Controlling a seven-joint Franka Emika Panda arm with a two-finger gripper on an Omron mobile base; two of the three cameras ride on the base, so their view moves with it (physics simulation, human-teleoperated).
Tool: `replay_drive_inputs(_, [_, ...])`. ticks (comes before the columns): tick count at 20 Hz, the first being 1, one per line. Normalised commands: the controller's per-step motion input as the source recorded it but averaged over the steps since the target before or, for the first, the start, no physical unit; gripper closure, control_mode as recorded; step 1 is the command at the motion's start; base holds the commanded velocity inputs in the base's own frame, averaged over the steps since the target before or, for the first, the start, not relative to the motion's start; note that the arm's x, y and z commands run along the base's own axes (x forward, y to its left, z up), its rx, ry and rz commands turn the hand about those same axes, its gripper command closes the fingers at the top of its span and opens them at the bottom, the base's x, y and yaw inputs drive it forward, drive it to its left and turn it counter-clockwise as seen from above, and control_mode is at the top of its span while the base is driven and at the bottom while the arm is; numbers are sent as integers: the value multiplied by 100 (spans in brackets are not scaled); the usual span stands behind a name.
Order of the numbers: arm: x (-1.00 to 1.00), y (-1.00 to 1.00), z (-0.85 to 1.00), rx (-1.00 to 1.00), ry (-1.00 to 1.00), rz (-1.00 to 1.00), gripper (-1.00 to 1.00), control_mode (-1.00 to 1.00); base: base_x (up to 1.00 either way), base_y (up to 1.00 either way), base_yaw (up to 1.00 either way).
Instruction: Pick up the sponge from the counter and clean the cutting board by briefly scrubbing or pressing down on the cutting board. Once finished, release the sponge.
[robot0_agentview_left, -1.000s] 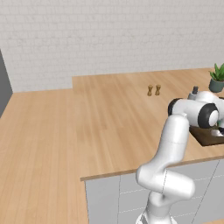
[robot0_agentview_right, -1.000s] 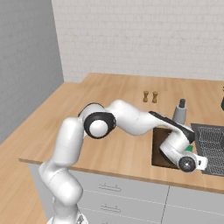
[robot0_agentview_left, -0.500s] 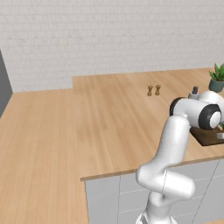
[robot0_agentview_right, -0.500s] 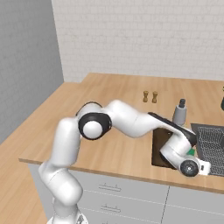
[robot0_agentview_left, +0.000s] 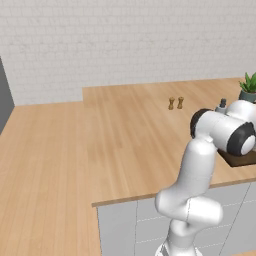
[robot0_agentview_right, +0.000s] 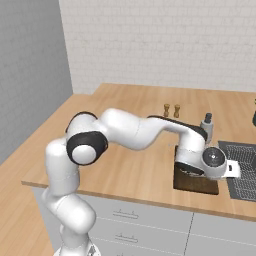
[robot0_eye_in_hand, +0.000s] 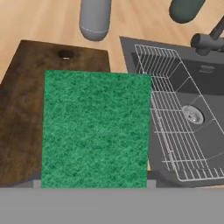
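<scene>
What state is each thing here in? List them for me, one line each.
Flat green rectangular sponge: held by the end effector over the board; contact unclear.
End effector: shut on the sponge.
Dark brown wooden cutting board: lying flat on the light-wood counter, beside the sink.
Grey cylindrical bottle: upright beyond the board.
Dark grey sink: wire rack lying in it.
Two small wooden shakers: upright.

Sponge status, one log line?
sponge: held in tool, over cutting board | contact: unclear | sink: beside board
</scene>
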Motion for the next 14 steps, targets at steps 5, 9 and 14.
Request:
replay_drive_inputs(5, [-7,25,0,-13,19,4,100,-100,0,0,0])
replay_drive_inputs(9, [-3,3,-2,-2,9,3,100,-100,0,0,0])
replay_drive_inputs(14, [0,0,0,2,13,3,100,-100,0,0,0])
